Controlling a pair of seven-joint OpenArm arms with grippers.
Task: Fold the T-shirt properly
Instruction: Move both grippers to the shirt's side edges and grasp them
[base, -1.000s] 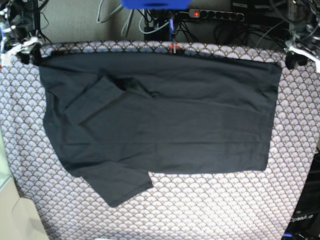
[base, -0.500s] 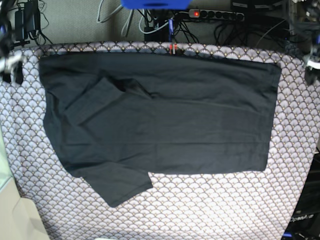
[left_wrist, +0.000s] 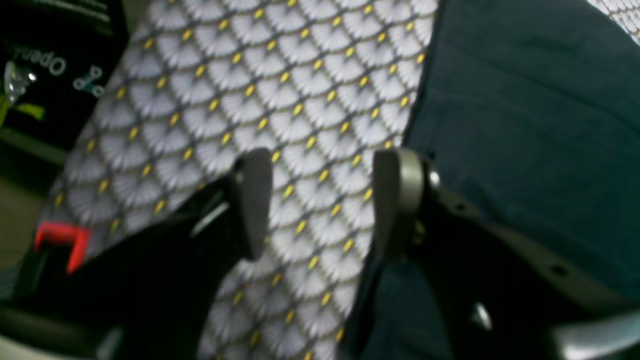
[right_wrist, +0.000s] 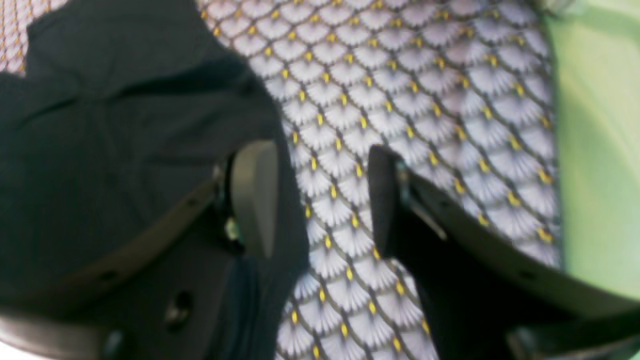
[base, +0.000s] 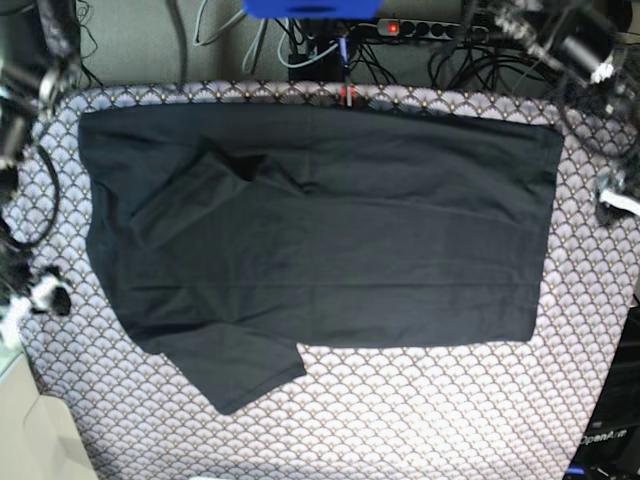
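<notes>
T-shirt (base: 330, 250) is laid out flat on the scallop-patterned tablecloth (base: 420, 410), taking up most of the middle, with one sleeve folded in over the chest on the base view's left and the other sleeve sticking out toward the bottom left. Left gripper (left_wrist: 320, 200) is seen hanging over bare tablecloth just beside the shirt's edge, jaws spread, nothing pinched. Right gripper (right_wrist: 320, 195) is moving along the opposite edge, jaws apart and nothing between them, one finger (right_wrist: 252, 195) over dark cloth.
</notes>
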